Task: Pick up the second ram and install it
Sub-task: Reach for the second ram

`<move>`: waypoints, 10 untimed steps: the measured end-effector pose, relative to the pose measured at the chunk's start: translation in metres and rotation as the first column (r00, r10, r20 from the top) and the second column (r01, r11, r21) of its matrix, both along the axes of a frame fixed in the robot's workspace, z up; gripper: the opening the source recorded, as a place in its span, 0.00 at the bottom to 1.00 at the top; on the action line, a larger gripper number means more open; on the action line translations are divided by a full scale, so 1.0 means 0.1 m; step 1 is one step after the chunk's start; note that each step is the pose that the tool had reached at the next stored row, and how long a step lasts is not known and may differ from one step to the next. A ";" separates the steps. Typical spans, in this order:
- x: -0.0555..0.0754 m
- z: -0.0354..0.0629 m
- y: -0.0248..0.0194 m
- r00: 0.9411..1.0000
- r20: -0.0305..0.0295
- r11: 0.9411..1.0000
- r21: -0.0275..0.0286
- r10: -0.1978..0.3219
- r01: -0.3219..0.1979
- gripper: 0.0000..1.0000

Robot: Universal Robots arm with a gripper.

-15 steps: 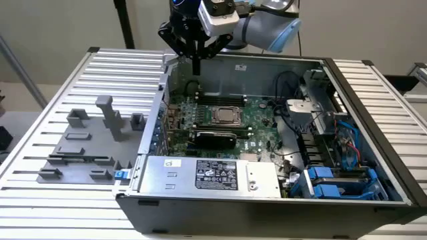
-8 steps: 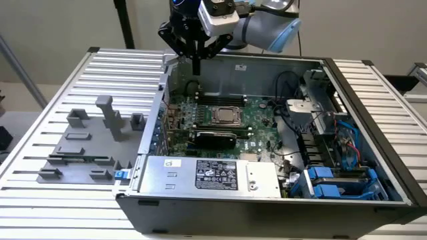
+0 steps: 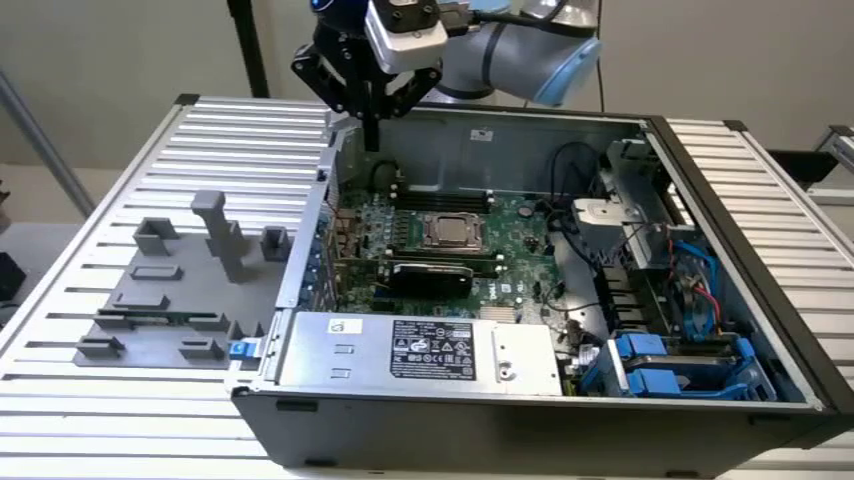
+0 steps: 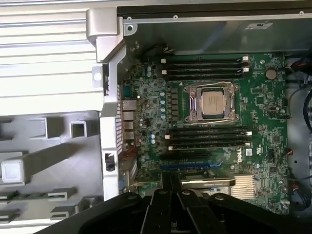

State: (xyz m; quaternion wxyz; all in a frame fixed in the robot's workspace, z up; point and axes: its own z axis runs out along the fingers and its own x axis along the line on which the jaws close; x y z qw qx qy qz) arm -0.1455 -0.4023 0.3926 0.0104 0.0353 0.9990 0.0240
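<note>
Green second ram (image 3: 160, 318) lies in grey holder (image 3: 118, 292); tool (image 3: 372, 140) fingers together over case (image 3: 534, 440).

Gripper (image 3: 371, 140): black.
Motherboard (image 3: 447, 235), below claw: green, with black memory slots (image 4: 204, 66) and silver CPU (image 4: 213, 103).
Second ram (image 3: 158, 318), well away from claw: green strip.
Holder tray (image 3: 154, 290) under it: plain grey.
Power supply (image 3: 427, 350): silver, black label with white print.
Drive latches (image 3: 654, 365), far side from claw: blue.
Table (image 3: 120, 420): white, ribbed stripes.
</note>
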 end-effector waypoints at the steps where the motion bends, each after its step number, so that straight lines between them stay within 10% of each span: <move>1: -0.04 0.001 -0.007 1.000 0.000 1.000 0.000 0.000 0.000 0.00; 10: -0.46 0.000 -0.085 1.000 0.000 1.000 0.000 0.000 0.000 0.00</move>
